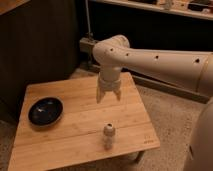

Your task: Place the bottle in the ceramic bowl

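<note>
A small whitish bottle (108, 135) with a white cap stands upright near the front edge of the wooden table (75, 142). The dark glossy ceramic bowl (45, 111) sits on the table's left side with nothing in it. My gripper (108, 96) hangs pointing down over the table's middle right, behind and above the bottle and well to the right of the bowl. Its two fingers (99, 95) stand apart, open, with nothing between them.
The white arm (160, 62) reaches in from the right, and the robot's body (202, 145) fills the lower right corner. Dark cabinets (40, 40) stand behind the table, and a speckled floor (170, 120) lies to its right.
</note>
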`<state>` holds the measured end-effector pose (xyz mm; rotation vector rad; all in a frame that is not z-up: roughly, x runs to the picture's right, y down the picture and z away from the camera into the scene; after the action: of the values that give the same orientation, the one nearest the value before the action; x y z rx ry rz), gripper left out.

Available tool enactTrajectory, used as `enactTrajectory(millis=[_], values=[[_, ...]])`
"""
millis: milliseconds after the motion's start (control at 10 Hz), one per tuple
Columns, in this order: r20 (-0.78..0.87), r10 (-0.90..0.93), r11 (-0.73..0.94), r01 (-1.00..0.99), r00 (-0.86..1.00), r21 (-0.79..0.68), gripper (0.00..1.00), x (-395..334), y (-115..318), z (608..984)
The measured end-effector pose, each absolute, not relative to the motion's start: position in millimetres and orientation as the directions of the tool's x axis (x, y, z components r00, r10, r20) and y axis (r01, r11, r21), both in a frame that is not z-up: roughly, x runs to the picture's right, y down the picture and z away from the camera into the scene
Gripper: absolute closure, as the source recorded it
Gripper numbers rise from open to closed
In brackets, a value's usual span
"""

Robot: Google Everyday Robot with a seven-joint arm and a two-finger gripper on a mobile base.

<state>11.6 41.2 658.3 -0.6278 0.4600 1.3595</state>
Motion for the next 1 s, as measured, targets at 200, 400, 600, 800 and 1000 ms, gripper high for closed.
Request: enactTrajectory(millis=[200,400,600,800,1000], values=[[-0.657,0.741,0.069,-0.989,0.138,-0.13,0.35,15.5,57.7,639.6],[-0.675,0.729,0.044,-0.992,0.111,-0.116,0.35,9.8,83.7,618.7],[-0.717,0.694,0.008,-0.995,0.074,-0.096,0.35,8.6,116.1,597.4],[-0.735,0.675,-0.009,-0.995,0.067,-0.098,0.35,1.8,131.2,580.5],[-0.738,0.673,-0.023,-0.996,0.046,-0.083,0.35,0.3,142.7,559.2]])
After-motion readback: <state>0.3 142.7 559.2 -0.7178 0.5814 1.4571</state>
